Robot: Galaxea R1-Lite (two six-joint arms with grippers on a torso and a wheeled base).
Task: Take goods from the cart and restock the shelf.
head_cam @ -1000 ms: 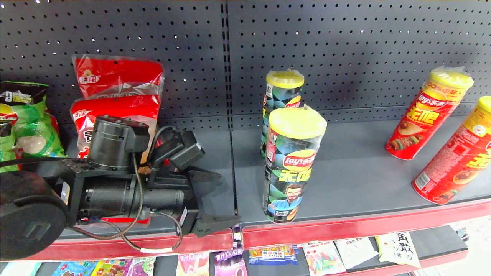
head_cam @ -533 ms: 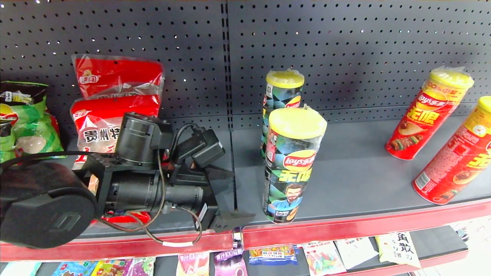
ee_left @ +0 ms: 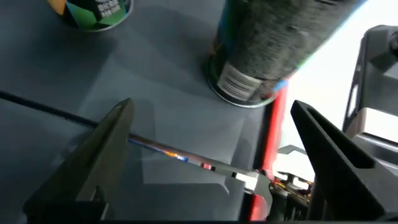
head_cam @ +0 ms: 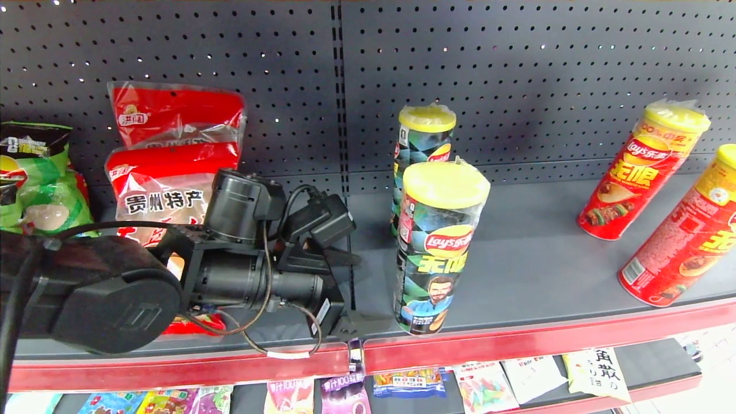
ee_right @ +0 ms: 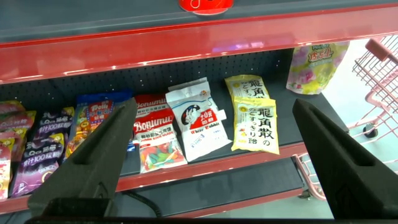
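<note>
Can [head_cam: 440, 247] just ahead of the left jaws (apart, empty; right jaws likewise apart) is probably light, stiff and film-slick: grip mid-body, gently.

Your left gripper [head_cam: 361, 290] hangs low over the shelf [head_cam: 535, 270], by its red front edge, jaws apart and empty. It points right at the near can [head_cam: 438, 253], which stands upright just beside it. The far can [head_cam: 424, 141] stands upright behind that one. At right, a red can [head_cam: 641, 172] and a nearer red can [head_cam: 684, 236] both stand upright. Behind the arm stand two red bags [head_cam: 172, 167], with a green bag [head_cam: 37, 178] to their left.
</note>
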